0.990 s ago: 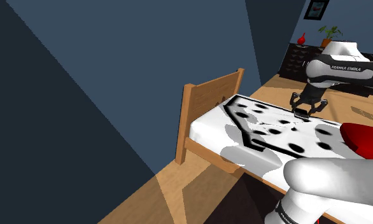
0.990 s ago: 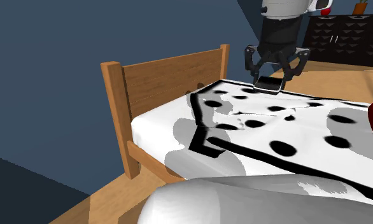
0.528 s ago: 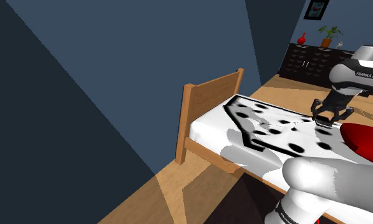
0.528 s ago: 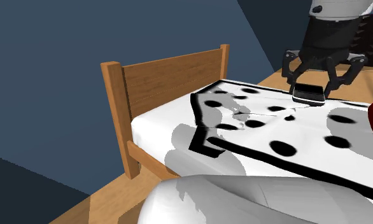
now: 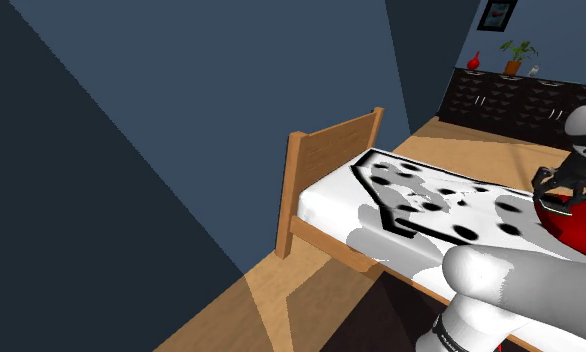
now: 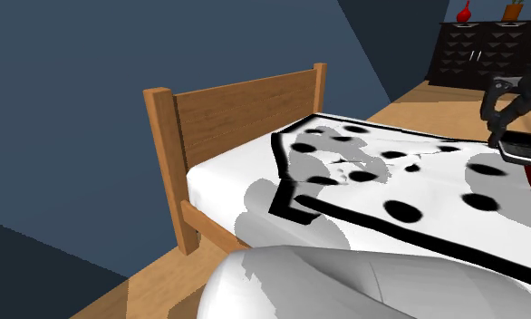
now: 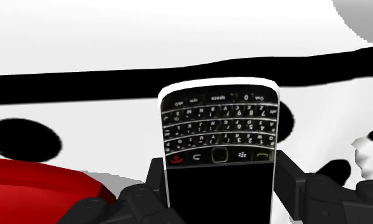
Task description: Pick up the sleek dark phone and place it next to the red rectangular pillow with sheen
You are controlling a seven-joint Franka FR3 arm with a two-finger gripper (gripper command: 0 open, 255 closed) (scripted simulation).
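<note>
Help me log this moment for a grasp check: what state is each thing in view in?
phone, clasped in the hand, screen dark, apparently clear of the bed
hand, shut on the phone
pillow, lying on the bed, untouched
bed, covered with a spotted white sheet, partly rumpled
dresser, drawers shut as far as shows
</note>
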